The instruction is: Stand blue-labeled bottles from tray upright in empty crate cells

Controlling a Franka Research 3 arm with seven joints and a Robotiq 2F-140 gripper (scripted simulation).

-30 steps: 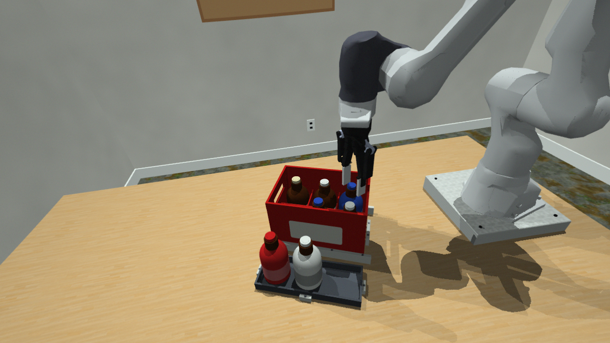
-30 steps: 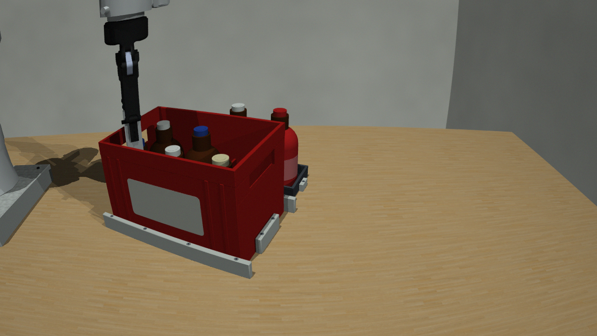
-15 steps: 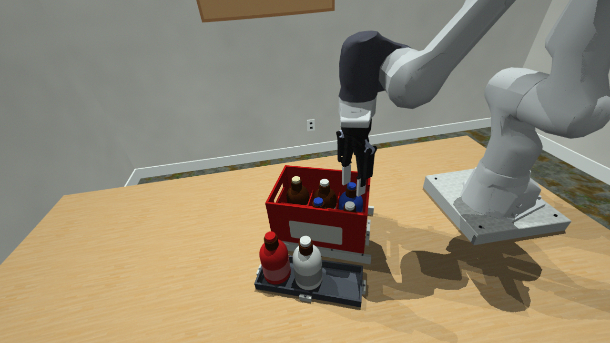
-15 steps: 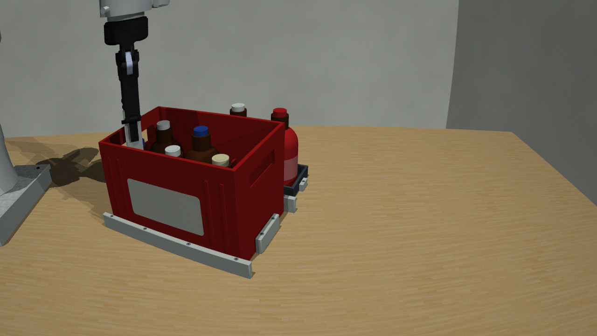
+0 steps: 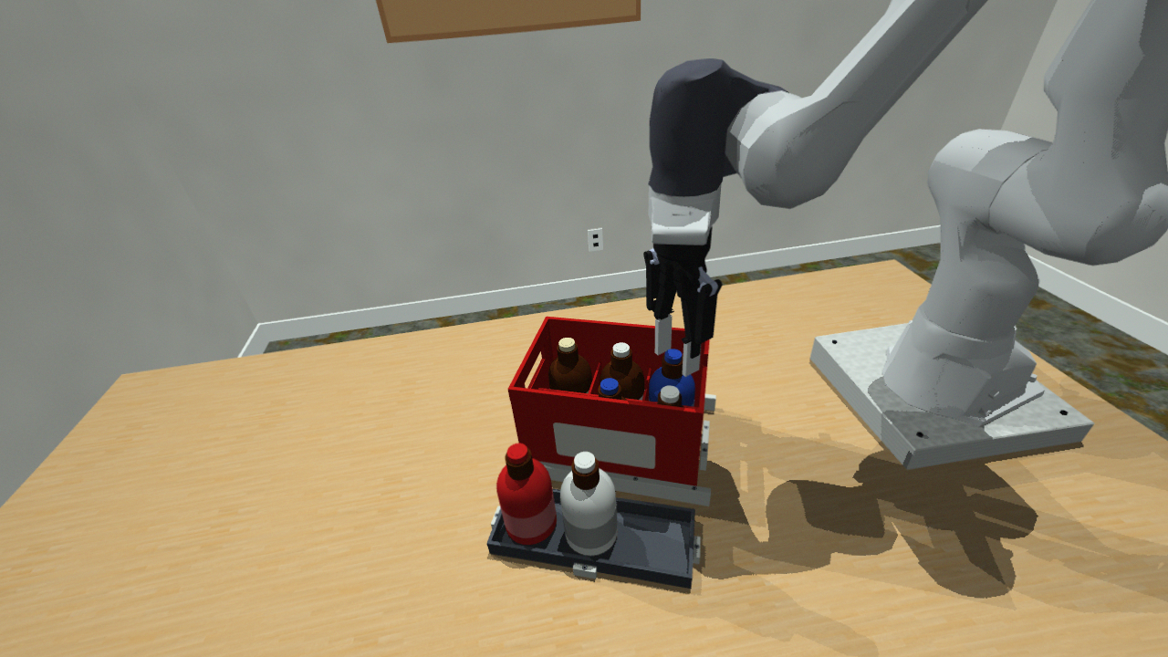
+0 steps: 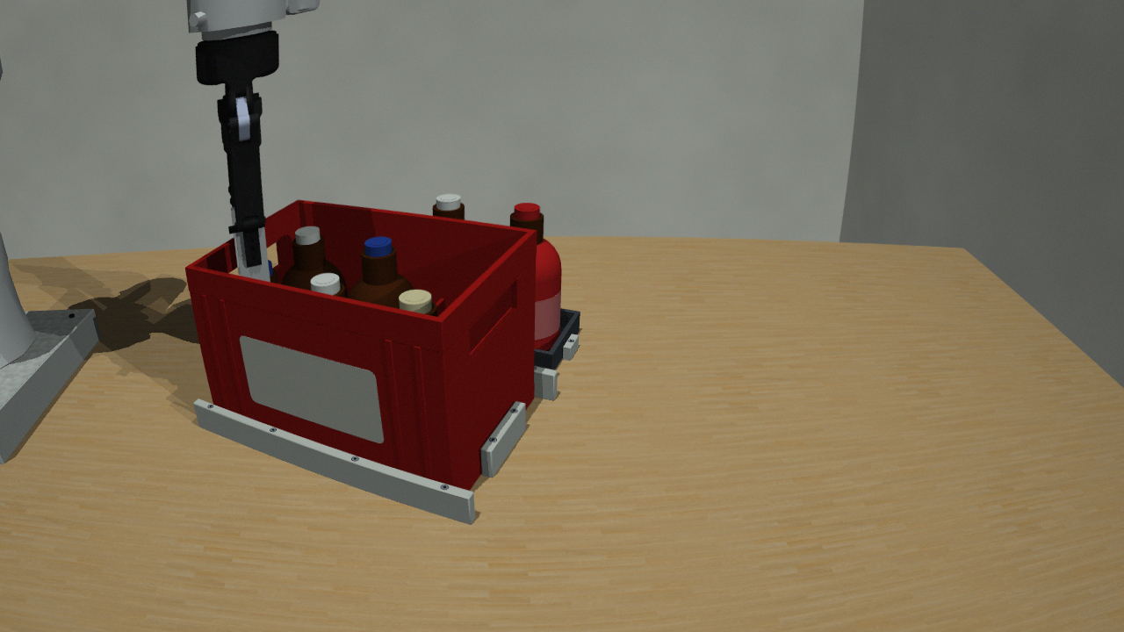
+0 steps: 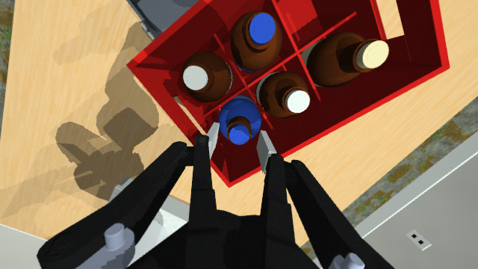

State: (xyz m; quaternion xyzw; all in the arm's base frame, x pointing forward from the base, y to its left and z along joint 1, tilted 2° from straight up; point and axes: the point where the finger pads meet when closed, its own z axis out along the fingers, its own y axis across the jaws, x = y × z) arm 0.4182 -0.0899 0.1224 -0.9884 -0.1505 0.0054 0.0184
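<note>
Two bottles, a red one (image 5: 525,500) (image 6: 547,275) and a white one (image 5: 589,510) (image 6: 449,208), stand on the tray (image 5: 653,573) (image 6: 572,322) in the top view; the blue bottle (image 5: 672,383) (image 7: 244,110) is in the crate (image 5: 530,421) (image 6: 491,377) (image 7: 365,112). Exterior: the tool (image 5: 677,356) (image 6: 253,270) (image 7: 238,135) reaches inside the rim. Wrist: its fingers stand part-open, gripping nothing — release seems done; next, rise straight up.

Nothing has visibly changed since the earlier pictures.
</note>
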